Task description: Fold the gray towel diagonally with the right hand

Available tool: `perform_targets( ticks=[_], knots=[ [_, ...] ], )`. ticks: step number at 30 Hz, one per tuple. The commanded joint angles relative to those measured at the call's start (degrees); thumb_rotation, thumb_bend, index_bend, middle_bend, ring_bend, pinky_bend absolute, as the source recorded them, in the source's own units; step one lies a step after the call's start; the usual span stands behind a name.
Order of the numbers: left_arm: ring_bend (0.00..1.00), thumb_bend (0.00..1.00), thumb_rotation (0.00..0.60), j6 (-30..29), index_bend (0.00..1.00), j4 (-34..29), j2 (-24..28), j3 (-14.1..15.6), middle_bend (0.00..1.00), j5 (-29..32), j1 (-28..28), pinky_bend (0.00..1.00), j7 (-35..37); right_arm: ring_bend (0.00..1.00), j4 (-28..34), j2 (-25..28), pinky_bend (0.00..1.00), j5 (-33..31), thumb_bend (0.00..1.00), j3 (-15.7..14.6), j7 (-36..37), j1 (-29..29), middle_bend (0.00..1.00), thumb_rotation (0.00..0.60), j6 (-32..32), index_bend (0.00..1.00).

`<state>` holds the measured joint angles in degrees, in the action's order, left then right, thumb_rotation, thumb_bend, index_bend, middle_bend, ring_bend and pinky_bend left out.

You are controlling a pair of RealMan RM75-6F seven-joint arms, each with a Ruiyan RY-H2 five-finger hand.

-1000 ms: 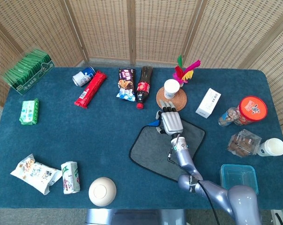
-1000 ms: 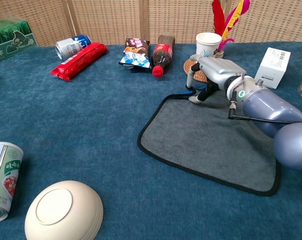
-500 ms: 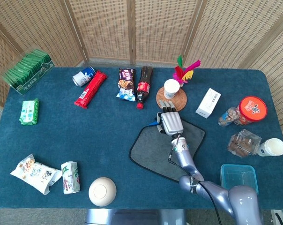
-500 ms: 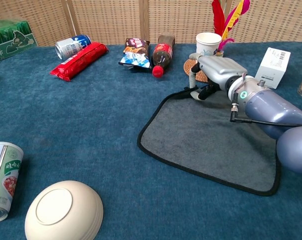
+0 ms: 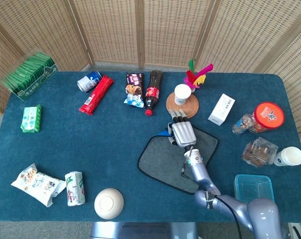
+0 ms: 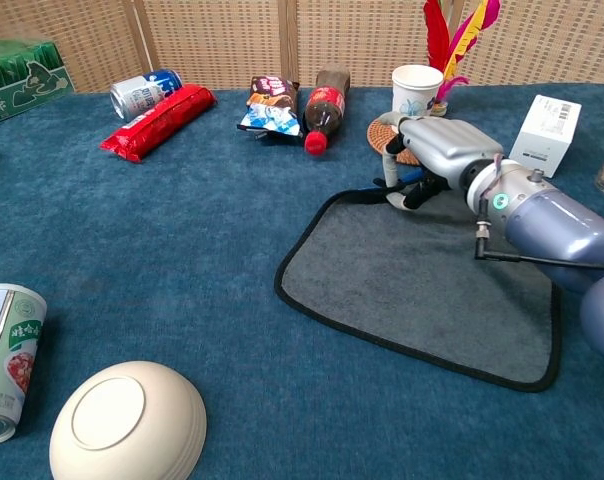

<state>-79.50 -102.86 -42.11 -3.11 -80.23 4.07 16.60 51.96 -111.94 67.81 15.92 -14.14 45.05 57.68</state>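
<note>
- Since a second ago, our right hand (image 6: 422, 165) has shifted slightly rightward along the far edge of the gray towel (image 6: 422, 285), its fingers curled down at the far corner.
- We judge it is working for a hold on that corner; the towel lies on the blue table (image 5: 90, 144), with its far edge turned up at the hand.
- We cannot tell whether the fingers actually pinch the hem: the palm hides the contact in both views.
- Just beyond sits the woven coaster (image 5: 188, 108) with its paper cup (image 5: 182, 93).
- Our left hand shows nowhere.
</note>
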Motion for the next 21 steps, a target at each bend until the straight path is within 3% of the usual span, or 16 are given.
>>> perform_targets(
  ticks=[1,11,21],
  knots=[
    [0.00,0.24,0.600,0.1,0.18,0.0,0.0,0.0,0.00,-0.1,0.1,0.00,0.0,0.00,3.2,1.8,0.00,1.6,0.40,-1.6,-0.7,-1.6,0.00,0.600,2.0,0.63],
    [0.00,0.24,0.600,0.5,0.18,-0.5,-0.1,0.2,0.00,-0.5,0.3,0.00,-0.7,0.00,15.6,6.3,0.00,4.8,0.42,-4.3,-5.0,-5.8,0.00,0.600,8.9,0.64],
    [0.00,0.24,0.600,0.7,0.18,-0.7,-0.1,0.3,0.00,-0.7,0.5,0.00,-0.7,0.00,25.2,9.2,0.00,4.0,0.44,-5.9,-10.0,-7.9,0.00,0.600,9.4,0.65]
  ],
)
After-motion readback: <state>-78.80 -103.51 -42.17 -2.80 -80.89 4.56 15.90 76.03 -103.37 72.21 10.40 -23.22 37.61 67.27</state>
